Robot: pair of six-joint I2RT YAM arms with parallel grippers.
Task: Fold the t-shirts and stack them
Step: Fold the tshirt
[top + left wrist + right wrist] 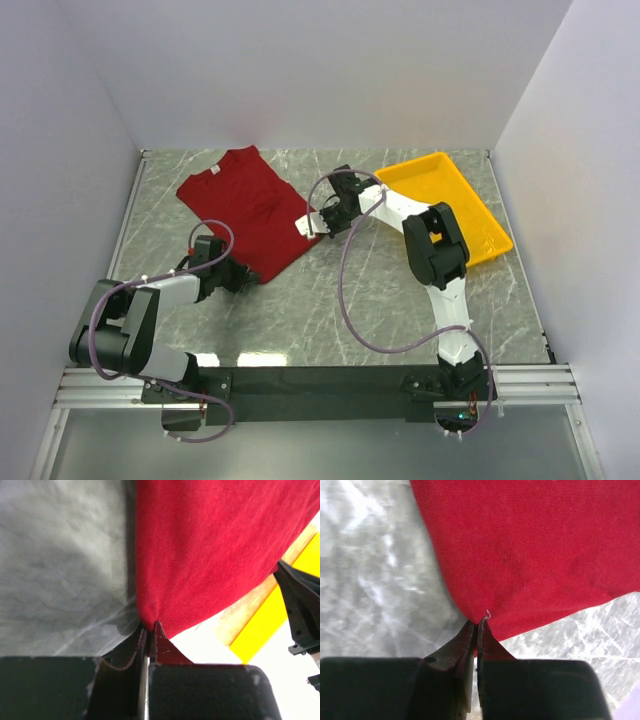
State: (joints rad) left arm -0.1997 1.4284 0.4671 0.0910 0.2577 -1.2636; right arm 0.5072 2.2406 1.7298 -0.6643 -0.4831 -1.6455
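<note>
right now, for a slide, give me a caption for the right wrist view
Right hand pinched shut on the edge of the dark red t-shirt lying on the grey marbled table.

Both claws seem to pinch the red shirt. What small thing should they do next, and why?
Probably lift both pinched corners slightly, together. The left gripper and right gripper are each shut on a corner of the t-shirt, which lies flat on the table; raising it evenly would start the fold.
</note>
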